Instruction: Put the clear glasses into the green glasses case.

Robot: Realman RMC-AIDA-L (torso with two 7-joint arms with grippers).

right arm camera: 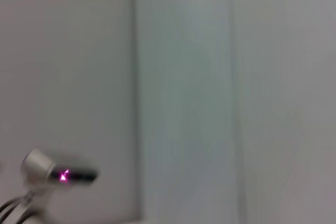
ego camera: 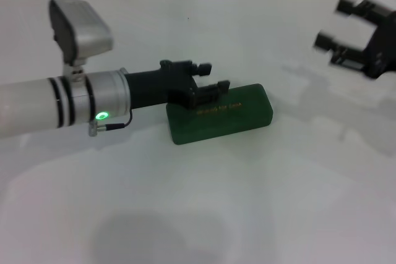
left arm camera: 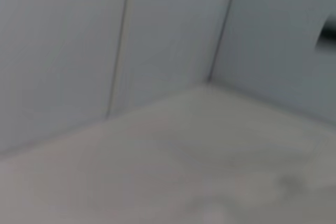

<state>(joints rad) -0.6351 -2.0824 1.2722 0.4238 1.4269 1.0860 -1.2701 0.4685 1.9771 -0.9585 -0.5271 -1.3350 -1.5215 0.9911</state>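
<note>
The green glasses case (ego camera: 232, 115) lies shut on the white table, near the middle of the head view, with gold lettering on its lid. My left gripper (ego camera: 212, 76) reaches in from the left and hovers over the case's left end. It is open, and its lower finger (ego camera: 213, 91) sits close above the lid. My right gripper (ego camera: 334, 24) is raised at the far right, well away from the case, open and empty. The clear glasses are out of view in every frame.
The white table (ego camera: 247, 202) runs up to a pale panelled wall (left arm camera: 168, 35) at the back. A small grey cylinder with a pink light (right arm camera: 59, 174) shows in the right wrist view. A dark shape (left arm camera: 328, 34) sits at the edge of the left wrist view.
</note>
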